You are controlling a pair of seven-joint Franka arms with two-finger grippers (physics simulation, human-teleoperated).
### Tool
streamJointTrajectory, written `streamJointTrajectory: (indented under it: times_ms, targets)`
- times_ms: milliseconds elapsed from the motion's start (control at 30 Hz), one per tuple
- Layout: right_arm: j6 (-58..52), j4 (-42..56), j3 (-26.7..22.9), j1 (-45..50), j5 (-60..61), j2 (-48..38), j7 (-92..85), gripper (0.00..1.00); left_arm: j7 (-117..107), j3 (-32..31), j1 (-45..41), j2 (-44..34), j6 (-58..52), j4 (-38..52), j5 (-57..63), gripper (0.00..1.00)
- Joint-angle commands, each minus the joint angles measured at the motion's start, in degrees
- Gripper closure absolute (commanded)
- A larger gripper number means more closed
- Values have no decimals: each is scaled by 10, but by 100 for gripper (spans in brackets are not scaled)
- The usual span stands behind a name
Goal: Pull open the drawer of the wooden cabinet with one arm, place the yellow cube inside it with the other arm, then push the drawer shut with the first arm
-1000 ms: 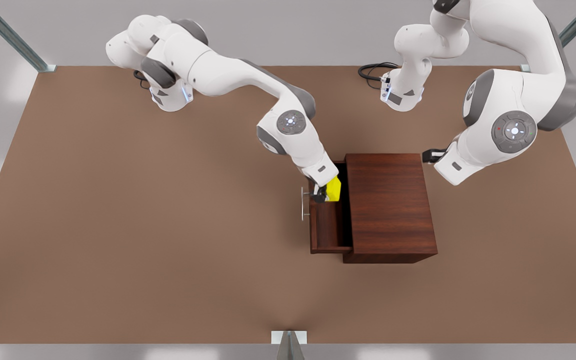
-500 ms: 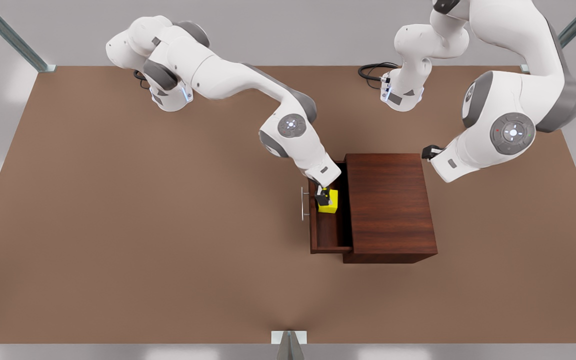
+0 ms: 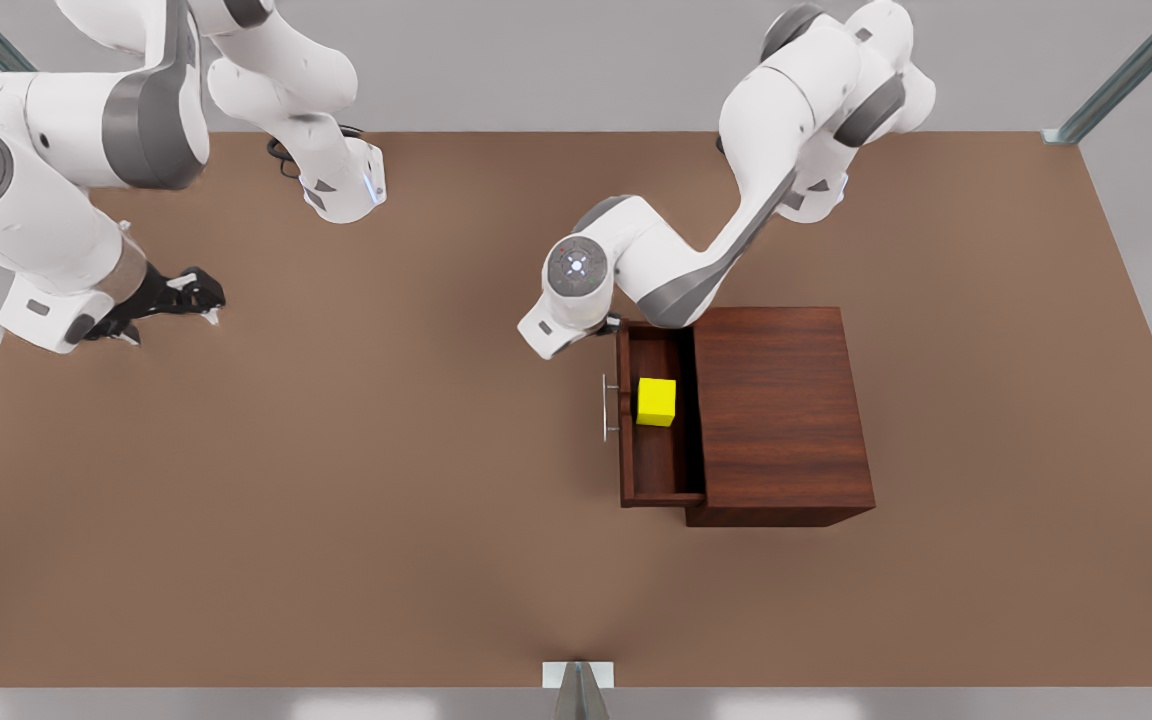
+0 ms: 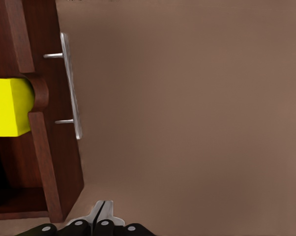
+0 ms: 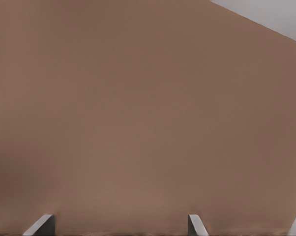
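Inside drawer (image 3: 658,460): unlabelled yellow cube (image 3: 656,402)

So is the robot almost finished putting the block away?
Nearly. The drawer is pulled open and the yellow cube sits inside, let go. The left gripper, shut, is beside the silver handle; the right gripper waits open over the table. Only pushing the drawer shut is left.

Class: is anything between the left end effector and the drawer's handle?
Nothing visible: table surface lies between the shut left end effector and the open drawer's silver handle; the yellow cube sits inside. The right end effector waits open at the front view's left.
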Motion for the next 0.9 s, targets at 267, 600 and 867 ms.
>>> streamJointTrajectory:
  times_ms: [267, 600, 867]
  targets:
    - [-57, -21, -5, -26, 56, 37, 178, 0, -1023, 4, 5, 71, 238, -25, -5, 79]
    - [-22, -21, -5, -35, 68, 36, 178, 0, -955, 3, 33, 82, 221, -62, 17, 79]
    - [-22, -25, -5, -36, 69, 37, 177, 0, -896, 1, 48, 82, 196, -86, 17, 79]
